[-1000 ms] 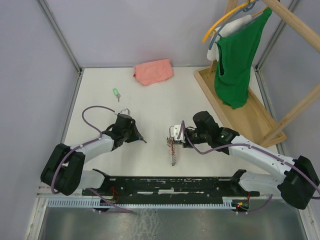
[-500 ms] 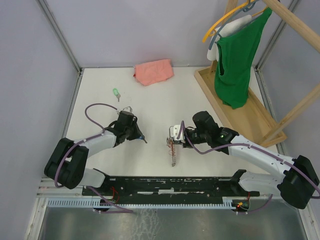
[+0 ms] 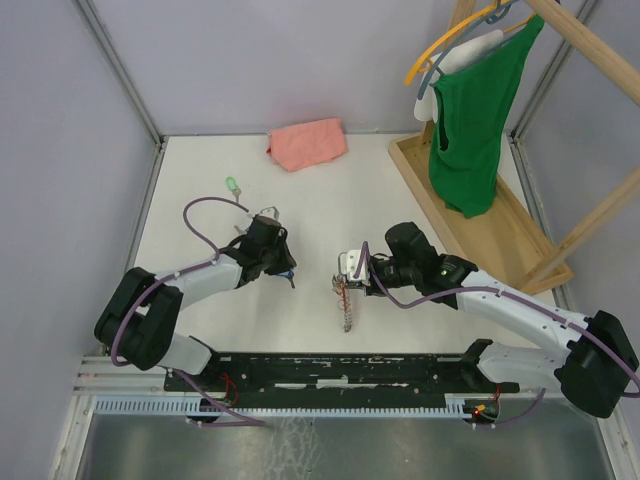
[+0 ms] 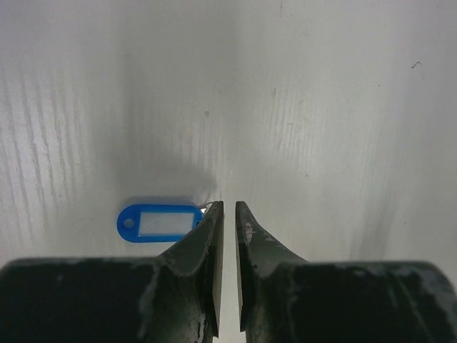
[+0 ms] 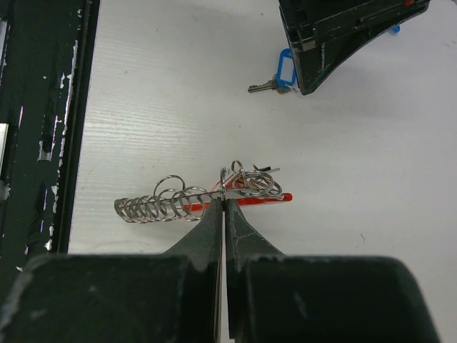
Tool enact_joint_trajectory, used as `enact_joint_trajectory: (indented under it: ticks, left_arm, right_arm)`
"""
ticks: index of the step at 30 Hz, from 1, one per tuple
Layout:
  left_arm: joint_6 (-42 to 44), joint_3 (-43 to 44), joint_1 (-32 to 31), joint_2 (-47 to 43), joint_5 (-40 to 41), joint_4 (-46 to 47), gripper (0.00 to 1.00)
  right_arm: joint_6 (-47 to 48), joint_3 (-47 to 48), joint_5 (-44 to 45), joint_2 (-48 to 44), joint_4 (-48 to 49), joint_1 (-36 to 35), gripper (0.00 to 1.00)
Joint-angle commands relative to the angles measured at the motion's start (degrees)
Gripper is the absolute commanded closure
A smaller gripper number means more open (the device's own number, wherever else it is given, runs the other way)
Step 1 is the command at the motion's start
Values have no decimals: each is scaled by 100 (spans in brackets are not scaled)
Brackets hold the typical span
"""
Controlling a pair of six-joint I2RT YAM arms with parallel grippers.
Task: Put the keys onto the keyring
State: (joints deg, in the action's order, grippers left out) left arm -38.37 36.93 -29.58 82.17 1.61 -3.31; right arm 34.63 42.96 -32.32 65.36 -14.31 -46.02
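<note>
Two robot arms work over a white surface (image 3: 330, 200), seen from above. The step in hand looks like picking up the first key.

The left gripper (image 3: 284, 270) is low over the blue key (image 5: 283, 73), which lies flat on the surface, apart from the keyring. In the left wrist view the key's blue tag (image 4: 158, 221) sits at nine o'clock from the fingertips, just beside the left finger. The jaws are almost together, leaving only a thin slit, and nothing shows in it. Whether they pinch the tag's fine wire loop cannot be told.

The right gripper (image 5: 223, 204) is closed on the keyring (image 5: 246, 184), a cluster of steel rings. A wire coil (image 5: 153, 204) trails from it toward six o'clock, and a red strip (image 5: 275, 198) lies under it. From the keyring, the blue key lies near, at nine o'clock.

A green key (image 3: 232, 185) lies alone at eleven o'clock from the left gripper, well apart. Neither key is on the keyring, so the task looks barely begun.

The next move probably calls for a firm hold on the blue key's head or tag. The key would then be lifted and its hole brought to the ring's split while the right gripper keeps the ring steady. A thin, flat key may slip.

The blue tag has a white label window that appears blank. No brand or other text can be read.
</note>
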Motion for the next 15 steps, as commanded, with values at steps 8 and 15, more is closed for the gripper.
enact_joint_trajectory:
  ticks: [8,15]
  left_arm:
    - [142,440,-240,208,713,-503,78]
    - [462,846,-539,300,1245,-1011,74]
  right_arm:
    - [52,302,-74,-48,252,-21,99]
    - [45,301,-82,-52,248,-21,99]
